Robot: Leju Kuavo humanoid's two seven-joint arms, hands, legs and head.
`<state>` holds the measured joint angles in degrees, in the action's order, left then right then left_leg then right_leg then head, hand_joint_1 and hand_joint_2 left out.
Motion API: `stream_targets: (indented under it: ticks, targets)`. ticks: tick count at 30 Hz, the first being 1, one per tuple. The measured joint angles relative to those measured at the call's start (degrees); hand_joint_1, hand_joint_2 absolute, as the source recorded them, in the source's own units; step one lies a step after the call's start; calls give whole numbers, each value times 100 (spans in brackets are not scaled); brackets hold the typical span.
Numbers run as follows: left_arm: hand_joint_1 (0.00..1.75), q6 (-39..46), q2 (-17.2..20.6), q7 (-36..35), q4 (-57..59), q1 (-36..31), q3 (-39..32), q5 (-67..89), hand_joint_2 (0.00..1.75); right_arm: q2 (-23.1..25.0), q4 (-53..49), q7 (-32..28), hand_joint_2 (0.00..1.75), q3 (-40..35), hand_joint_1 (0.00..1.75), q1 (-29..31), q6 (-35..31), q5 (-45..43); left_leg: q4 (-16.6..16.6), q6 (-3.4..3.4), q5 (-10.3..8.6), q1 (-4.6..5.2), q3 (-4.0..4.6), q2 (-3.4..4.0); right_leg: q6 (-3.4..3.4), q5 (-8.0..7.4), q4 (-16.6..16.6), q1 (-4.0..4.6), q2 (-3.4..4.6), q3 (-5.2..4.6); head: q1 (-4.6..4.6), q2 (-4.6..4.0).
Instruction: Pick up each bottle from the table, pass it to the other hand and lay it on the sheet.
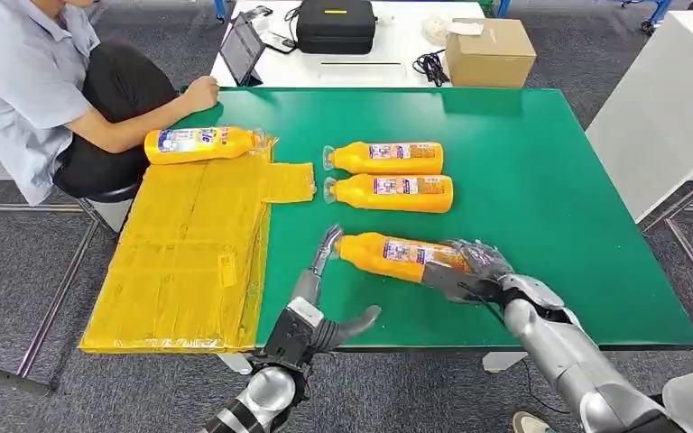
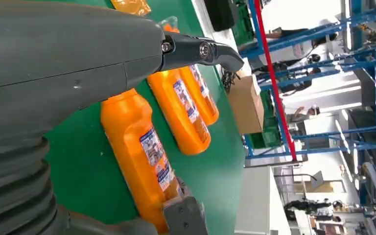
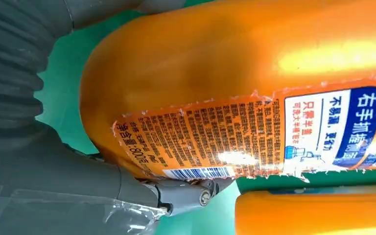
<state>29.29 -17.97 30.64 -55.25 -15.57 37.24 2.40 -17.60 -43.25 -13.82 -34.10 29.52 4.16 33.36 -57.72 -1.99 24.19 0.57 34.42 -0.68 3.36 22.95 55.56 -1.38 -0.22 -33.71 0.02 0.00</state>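
Note:
Several orange bottles lie on the green table [image 1: 541, 180]. My right hand [image 1: 474, 266] grips the base end of the nearest bottle [image 1: 388, 255], whose cap points toward my left hand [image 1: 318, 307]. That left hand is open, one finger reaching up beside the cap and the thumb spread below. Up close, the right wrist view has the held bottle [image 3: 235, 98] against the thumb. From the left wrist, the same bottle [image 2: 139, 152] lies under a dark finger [image 2: 200, 51]. Two more bottles [image 1: 386, 157] [image 1: 390, 192] lie side by side farther back. Another bottle [image 1: 200, 143] rests on the yellow sheet [image 1: 180, 262].
A person sits at the far left with a hand [image 1: 200, 93] on the table's corner. Behind the green table, a white table carries a cardboard box [image 1: 489, 51], a black case [image 1: 335, 25] and a tablet [image 1: 241, 50]. The sheet overhangs the table's left edge.

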Motion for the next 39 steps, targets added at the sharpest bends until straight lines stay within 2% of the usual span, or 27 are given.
stream_targets:
  ticks: [3, 18, 24, 35, 39]
  targets:
    - [0, -26, 0, 0, 0, 1, 11, -4, 175, 53, 0, -144, 175, 125, 175, -136, -206, -125, 0, 0, 1, 0, 0, 3, 0, 0, 0, 0, 1, 0, -2, 0]
    - [0, -76, 0, 22, 0, -24, 118, -65, 175, 241, 50, -332, 175, 558, 175, -327, -298, -199, 1, 0, 3, -2, -23, 18, -1, 0, -1, 2, 4, 16, -2, 0]
    - [0, 564, 0, 704, -89, -18, 109, -65, 175, 409, 50, -592, 175, 798, 175, -477, -403, -324, 1, 0, 3, -3, -25, 20, -1, 0, 0, 3, 4, 18, -2, 0]
    - [0, 814, 2, 822, -314, 31, 107, -89, 175, 562, 48, -679, 175, 986, 175, -558, -407, -402, 1, 0, 3, -5, -28, 20, -2, -1, -1, 3, 5, 23, -2, 0]
    - [0, -38, 131, 747, -729, 256, 133, -536, 175, 636, -72, -745, 175, 1152, 175, -729, -512, -494, 2, 2, 4, -5, -27, 19, -2, 0, 0, 3, 5, 22, -2, 0]
